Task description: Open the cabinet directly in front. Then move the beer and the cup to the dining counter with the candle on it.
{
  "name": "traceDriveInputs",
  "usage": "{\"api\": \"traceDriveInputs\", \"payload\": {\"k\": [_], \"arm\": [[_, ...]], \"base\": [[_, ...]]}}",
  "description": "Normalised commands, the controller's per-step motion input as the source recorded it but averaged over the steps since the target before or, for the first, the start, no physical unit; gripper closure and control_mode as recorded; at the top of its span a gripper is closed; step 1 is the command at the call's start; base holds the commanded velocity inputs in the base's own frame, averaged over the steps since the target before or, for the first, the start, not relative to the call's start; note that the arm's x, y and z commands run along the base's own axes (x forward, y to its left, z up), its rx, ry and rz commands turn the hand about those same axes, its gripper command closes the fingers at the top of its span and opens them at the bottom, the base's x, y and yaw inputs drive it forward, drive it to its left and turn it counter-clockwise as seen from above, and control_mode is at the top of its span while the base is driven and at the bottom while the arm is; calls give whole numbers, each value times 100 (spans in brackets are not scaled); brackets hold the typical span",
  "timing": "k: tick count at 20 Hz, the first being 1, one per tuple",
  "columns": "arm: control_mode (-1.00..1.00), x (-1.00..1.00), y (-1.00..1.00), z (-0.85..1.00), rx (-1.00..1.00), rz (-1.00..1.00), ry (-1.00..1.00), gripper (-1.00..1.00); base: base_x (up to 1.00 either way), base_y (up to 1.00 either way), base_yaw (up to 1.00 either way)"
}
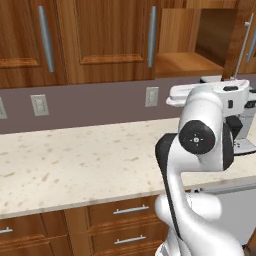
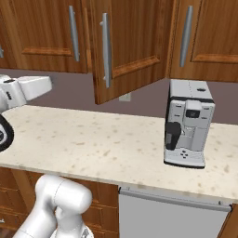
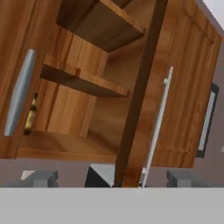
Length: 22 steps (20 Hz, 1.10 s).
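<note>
The cabinet (image 3: 105, 109) on the wall stands open, its recessed-panel door (image 2: 128, 46) swung out toward the room over the beige speckled countertop (image 1: 75, 160), with the long brushed-metal bar handle (image 3: 156, 127) running down the door's free edge. In the hand view the door is seen nearly edge-on, and beside it the wooden interior shows a shelf (image 3: 83, 81) partway up and a bare floor board below. The beer (image 3: 30, 114), a golden-yellow bottle with dark bands, stands at the far side of the cabinet floor, mostly hidden behind the edge of the neighbouring closed door with its own bar handle (image 3: 18, 94). The gripper (image 3: 111, 178) is released, its two dark fingertips (image 3: 41, 178) spread wide apart at the bottom of the hand view with nothing between them, and the door's lower corner sits in the gap without touching either. In the right base view a white and black coffee machine (image 2: 188, 123) stands on the countertop to the right of the open door, and wall outlets (image 1: 39, 104) dot the grey backsplash under the closed cabinets
</note>
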Motion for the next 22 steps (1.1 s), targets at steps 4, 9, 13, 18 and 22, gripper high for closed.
{"api": "traceDriveInputs", "payload": {"k": [4, 9, 13, 18, 22], "arm": [[-100, 90, -1, 2, 0, -11, 19, -100], [-100, 86, -12, 0, 0, 0, 10, -100], [-100, 97, -36, 0, 0, 0, 11, -100], [-100, 98, -66, 0, 1, -3, 17, -100], [-100, 71, -85, 0, 0, -10, 19, -100]], "base": [[0, 0, 0], [0, 0, 0], [0, 0, 0], [0, 0, 0], [0, 0, 0]]}}
